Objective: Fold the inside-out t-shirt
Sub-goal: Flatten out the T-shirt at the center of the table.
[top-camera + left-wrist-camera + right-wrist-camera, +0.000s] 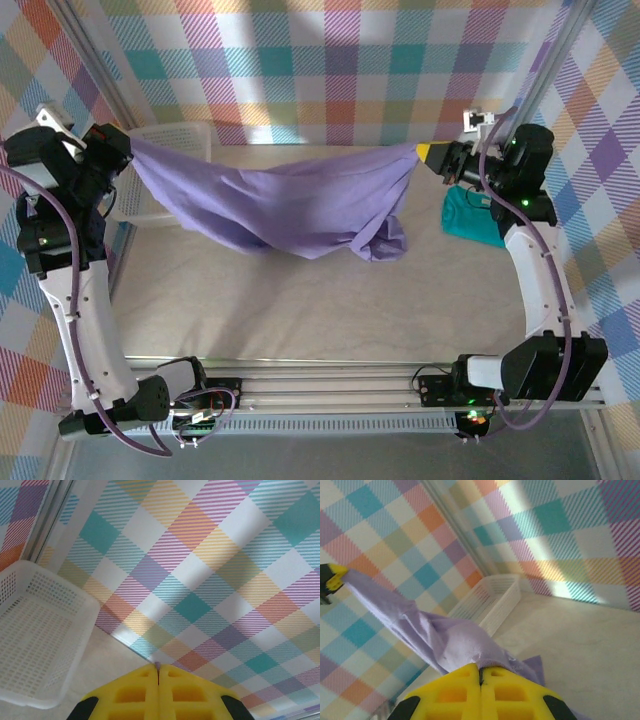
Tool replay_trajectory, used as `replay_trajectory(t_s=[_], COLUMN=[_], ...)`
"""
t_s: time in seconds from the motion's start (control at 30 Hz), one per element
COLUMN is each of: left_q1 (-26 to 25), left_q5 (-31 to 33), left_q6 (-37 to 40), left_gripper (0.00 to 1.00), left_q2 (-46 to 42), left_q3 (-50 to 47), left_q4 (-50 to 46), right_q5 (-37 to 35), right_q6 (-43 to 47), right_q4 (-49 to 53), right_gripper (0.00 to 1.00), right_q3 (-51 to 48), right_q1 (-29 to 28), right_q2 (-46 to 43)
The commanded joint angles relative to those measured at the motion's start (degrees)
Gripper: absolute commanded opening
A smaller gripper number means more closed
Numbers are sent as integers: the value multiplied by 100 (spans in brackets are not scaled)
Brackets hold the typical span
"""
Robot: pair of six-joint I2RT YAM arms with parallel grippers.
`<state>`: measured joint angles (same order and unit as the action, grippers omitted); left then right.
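Lavender t-shirt (290, 205) is strung between both arms over the far half of the table (320, 310), running from 10 o'clock to 2 o'clock in the top view. The middle sags like a hammock, and a bunched lump hangs under the right end at about 1 o'clock. We can't tell whether the low edge touches the table.

Left gripper (128, 148): pads pressed together on the 10 o'clock end. Its wrist view shows just a sliver of purple in the seam, so we judge that bite thin. Right gripper (432, 153): pinching the 2 o'clock end, with cloth spilling out from under the closed pads.

Handling, our read: light, limp cotton with zero stiffness. It will drape, twist and drag, not slide. A thin bite may pull out under tension. We'd take hold at hems or shoulder seams where the cloth is doubled, one grip per corner, and bite deeper.

Around it: white basket (175, 128) sits behind the left end at 10 o'clock. Teal t-shirt (472, 215) lies at 3 o'clock, near the lump but apart.
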<state>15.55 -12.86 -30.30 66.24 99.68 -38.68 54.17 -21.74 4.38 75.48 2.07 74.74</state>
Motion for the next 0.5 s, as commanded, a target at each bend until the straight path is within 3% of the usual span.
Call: replay_trajectory(t_s=[0.0, 0.23, 0.47], left_q1=[71, 69, 63], left_q5=[-178, -350, -461], left_q6=[-28, 193, 223], left_gripper=[0, 0, 0], left_q2=[46, -77, -173], left_q3=[-613, -1681, -2185], left_q4=[52, 220, 377], right_q5=[423, -707, -1952], right_q6=[169, 445, 1033], right_q4=[767, 1393, 2054], right_gripper=[0, 0, 3], right_q3=[-4, -256, 7], right_q1=[-141, -1006, -1163], right_q2=[601, 2119, 3113])
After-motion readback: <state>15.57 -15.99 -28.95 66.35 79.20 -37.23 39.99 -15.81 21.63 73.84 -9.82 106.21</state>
